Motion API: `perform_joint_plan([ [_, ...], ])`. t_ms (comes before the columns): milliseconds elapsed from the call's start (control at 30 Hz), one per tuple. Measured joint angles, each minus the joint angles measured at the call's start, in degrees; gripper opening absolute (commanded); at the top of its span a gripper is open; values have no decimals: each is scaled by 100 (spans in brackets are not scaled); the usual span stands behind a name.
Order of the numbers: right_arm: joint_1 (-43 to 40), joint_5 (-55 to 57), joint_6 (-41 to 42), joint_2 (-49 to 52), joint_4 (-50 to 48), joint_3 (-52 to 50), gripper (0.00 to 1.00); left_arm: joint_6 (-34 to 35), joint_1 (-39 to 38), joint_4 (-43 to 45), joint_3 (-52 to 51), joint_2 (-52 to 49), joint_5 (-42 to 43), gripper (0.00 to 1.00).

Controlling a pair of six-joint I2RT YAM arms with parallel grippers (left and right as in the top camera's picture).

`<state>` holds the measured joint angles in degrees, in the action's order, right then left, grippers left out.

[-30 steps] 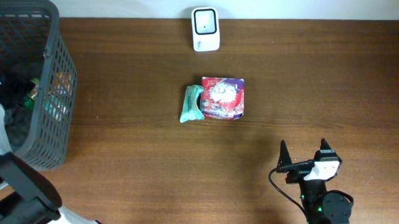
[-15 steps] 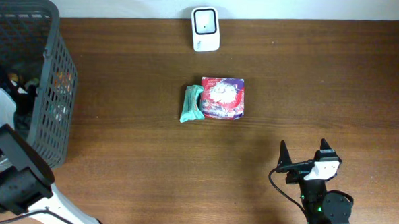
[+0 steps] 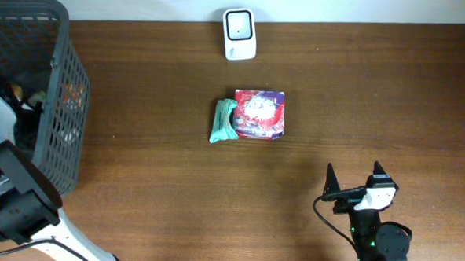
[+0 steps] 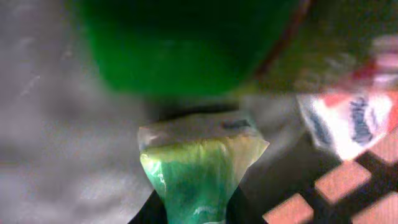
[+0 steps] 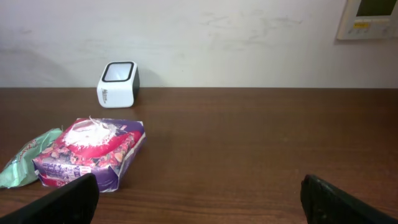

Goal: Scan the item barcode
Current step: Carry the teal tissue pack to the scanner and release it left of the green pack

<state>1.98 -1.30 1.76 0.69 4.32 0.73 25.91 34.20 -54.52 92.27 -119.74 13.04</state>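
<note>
Green packet [image 4: 196, 168] inside the basket [image 3: 62, 60] was now pinched by the left gripper [image 4: 193, 218], whose jaws had just closed from wide. The pick seemed done; carrying it out of the basket to the scanner [image 3: 240, 34] should follow. The right gripper [image 5: 208, 205] stayed spread and empty.
</note>
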Motion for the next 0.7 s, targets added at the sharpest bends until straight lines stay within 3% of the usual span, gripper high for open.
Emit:
perform_joint_plan([
  [167,0,0,-2,0,0,0,98,0,0,-1010,1185,330,-83,0],
  [500,0,0,-2,0,0,0,99,0,-153,-1102,1563,3447,275,2],
  [700,0,0,0,0,0,0,99,0,-1987,-1106,1561,3637,518,5],
])
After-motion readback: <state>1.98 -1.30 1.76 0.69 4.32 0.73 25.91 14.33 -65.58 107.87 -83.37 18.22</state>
